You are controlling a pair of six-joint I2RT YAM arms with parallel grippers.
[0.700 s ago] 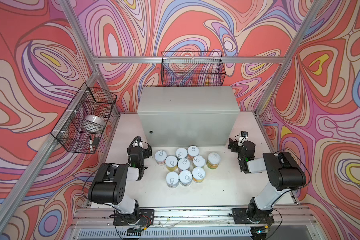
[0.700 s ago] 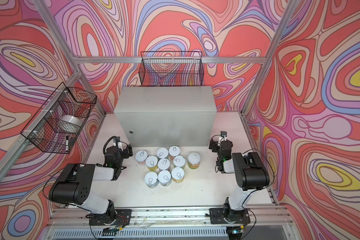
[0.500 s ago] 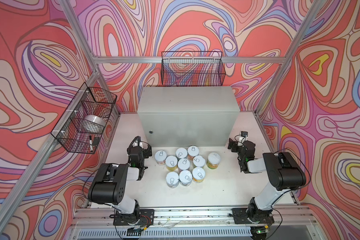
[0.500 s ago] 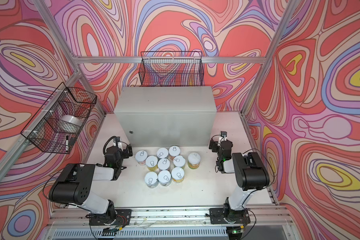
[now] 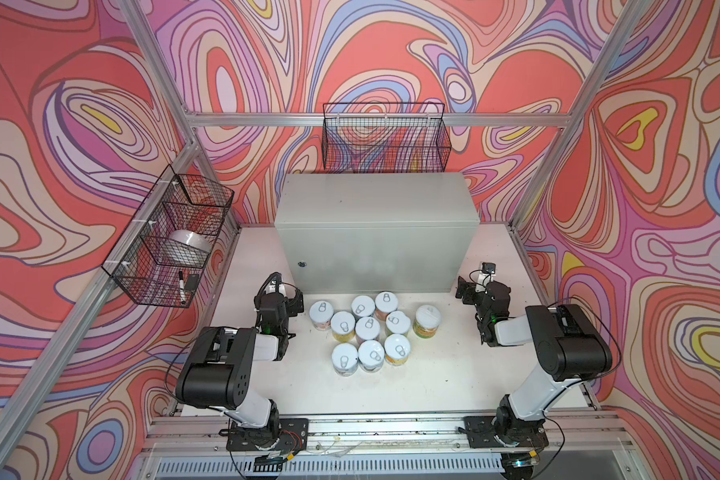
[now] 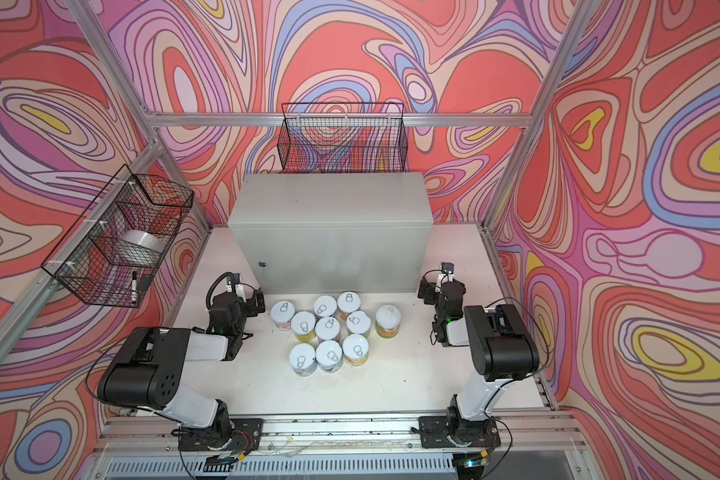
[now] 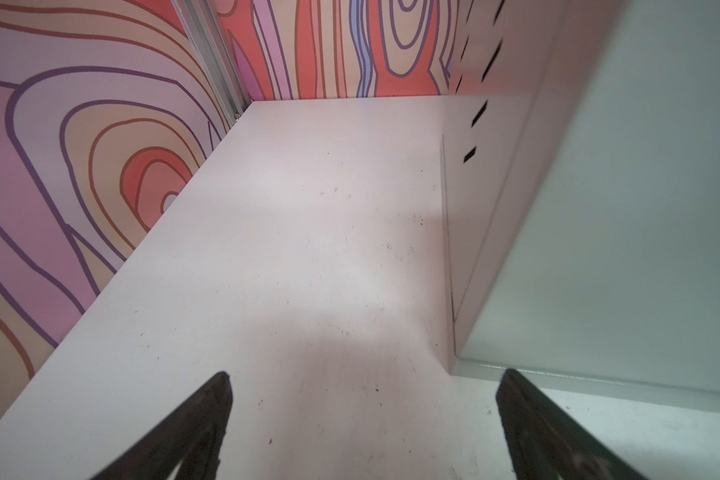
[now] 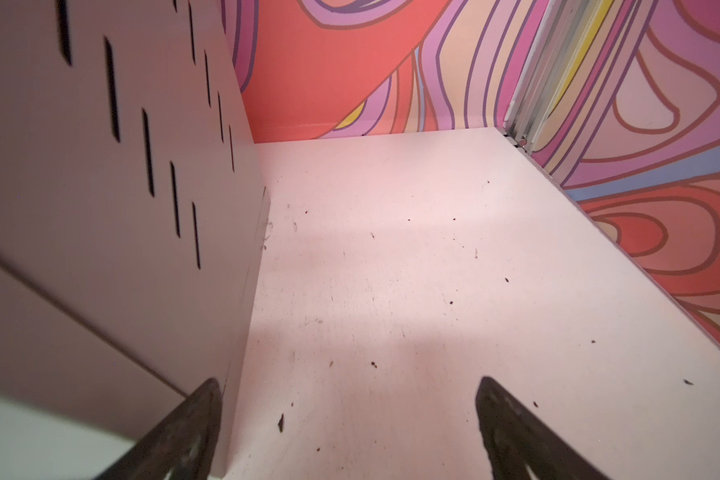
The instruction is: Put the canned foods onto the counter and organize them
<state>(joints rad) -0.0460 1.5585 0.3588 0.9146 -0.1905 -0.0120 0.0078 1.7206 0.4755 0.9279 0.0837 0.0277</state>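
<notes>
Standing before one counter (image 5: 371,249): ten cans (image 5: 367,328).

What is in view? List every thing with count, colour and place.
canned foods: ten, silver lids with yellow, pink and white labels, upright in a cluster on the table in front of the counter; the rightmost has a plain cap.
counter: one, light grey, at the back of the table, no cans on top.
table: one, white, under everything.
back-wall basket: one, black wire, above the counter.
left-wall basket: one, black wire.
tape roll: one, silver, in the left-wall basket.
marker: one, black and white, in the left-wall basket.
left fingers: pair, black, open, holding nothing, by the counter's left front corner.
right fingers: pair, black, open, holding nothing, by its right front corner.
</notes>
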